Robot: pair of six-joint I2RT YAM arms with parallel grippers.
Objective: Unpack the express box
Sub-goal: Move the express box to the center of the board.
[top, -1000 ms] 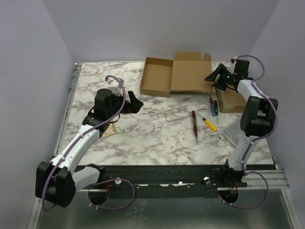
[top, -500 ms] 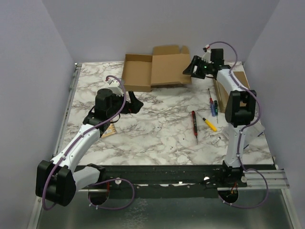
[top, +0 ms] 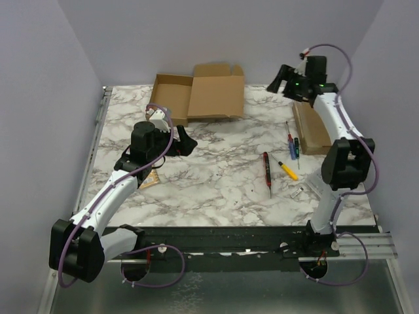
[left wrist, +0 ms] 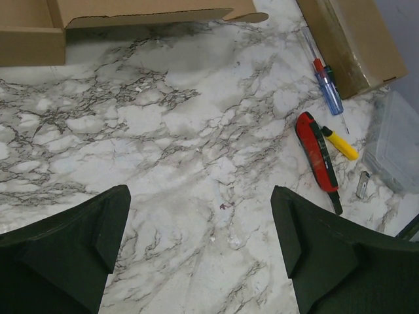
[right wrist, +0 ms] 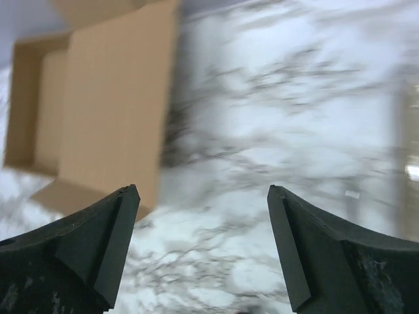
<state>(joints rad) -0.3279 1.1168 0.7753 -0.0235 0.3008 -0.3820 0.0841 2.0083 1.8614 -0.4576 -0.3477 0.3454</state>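
We are looking at the box [top: 196, 95] first. It is lying open at the back of the table [top: 216, 190], lid folded out flat beside its tray. The tray is showing only bare cardboard as far as we are seeing. The right wrist view is blurred, so we are not ruling out a small leftover.

The right gripper [top: 283, 80] is hanging in the air to the right of the box, well apart from it, jaws spread wide and carrying nothing. The left gripper [top: 184, 140] is hovering just in front of the box, jaws also spread, nothing between them.

We are judging the unpacking as nearly done, since the goods are lying out on the marble rather than in the box. The next move is probably calling for lowering the right gripper over the flat brown carton on the right, while the left arm stays where it is.

Outward, to the right of the box, a flat brown carton [top: 313, 127] is lying closed, contents hidden. Nearer us than the carton:
- a pair of thin screwdrivers [top: 296, 147]
- a yellow-handled screwdriver [top: 288, 170]
- a red-handled tool [top: 266, 171]

These are lying near one another. Farther front-right of the box, a clear plastic case [top: 319, 185] is sitting with a small metal piece [top: 298, 191] just beside it. What the case is holding we cannot tell. Front-left of the box, a yellowish packet [top: 149, 180] is peeking out from under the left arm [top: 111, 196].
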